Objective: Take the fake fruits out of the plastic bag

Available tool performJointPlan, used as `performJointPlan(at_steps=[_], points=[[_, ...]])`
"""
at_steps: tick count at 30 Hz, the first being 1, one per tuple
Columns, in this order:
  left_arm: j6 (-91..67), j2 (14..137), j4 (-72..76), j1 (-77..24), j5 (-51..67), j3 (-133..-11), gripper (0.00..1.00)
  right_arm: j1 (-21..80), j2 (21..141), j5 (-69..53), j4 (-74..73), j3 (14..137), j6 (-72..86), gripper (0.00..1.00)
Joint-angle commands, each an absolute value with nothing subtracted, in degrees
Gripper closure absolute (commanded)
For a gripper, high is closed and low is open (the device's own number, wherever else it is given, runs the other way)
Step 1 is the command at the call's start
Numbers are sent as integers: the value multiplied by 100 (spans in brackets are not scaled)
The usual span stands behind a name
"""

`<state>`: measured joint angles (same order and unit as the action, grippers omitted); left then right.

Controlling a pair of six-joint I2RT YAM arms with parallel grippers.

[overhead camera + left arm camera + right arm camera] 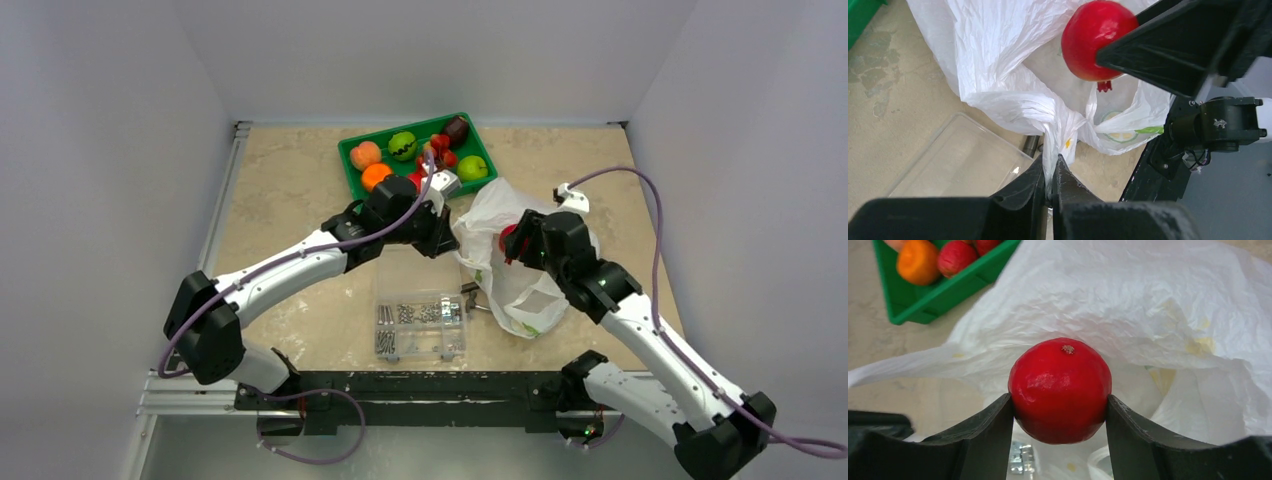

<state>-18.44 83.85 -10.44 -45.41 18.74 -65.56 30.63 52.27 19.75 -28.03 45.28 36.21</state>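
Note:
The white plastic bag (505,255) lies crumpled right of the table's middle. My left gripper (446,232) is shut on a bunched fold of the bag (1055,135) at its left edge. My right gripper (512,243) is shut on a glossy red pomegranate (1060,390) and holds it above the bag's mouth; the pomegranate also shows in the left wrist view (1095,40) and in the top view (509,241). Several other fake fruits, red, green and peach, lie in the green tray (352,152). What else is inside the bag is hidden.
A clear compartment box of screws (420,318) stands just left of the bag, between the arms. The green tray at the back also holds an orange fruit (376,175) and a dark maroon fruit (457,129). White walls close in the table.

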Motion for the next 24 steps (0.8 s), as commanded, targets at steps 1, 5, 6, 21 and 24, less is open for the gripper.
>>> performJointPlan(at_steps=[1,5,6,21,24], points=[[-1814,8432,-1031,-4556,1815,-6849,92,3073,4753,1513,-2877,5124,3437,100],[-1802,8287,-969,-4553,1666,-6779,68,3076,4651,1489,-2944,5685,3445,100],[-1806,8276,-979,-4540,1669,-6784,60,3074,4679,1511,-2942,5831,3401,100],[-1166,6835,-1078,-4333,-537,-6443,6,3076,6810,1713,-1147,7385,2964,100],[-1038,6363,-712,-4278,-1474,-6079,6,3074,7606,1540,-794,7781,3063,100]])
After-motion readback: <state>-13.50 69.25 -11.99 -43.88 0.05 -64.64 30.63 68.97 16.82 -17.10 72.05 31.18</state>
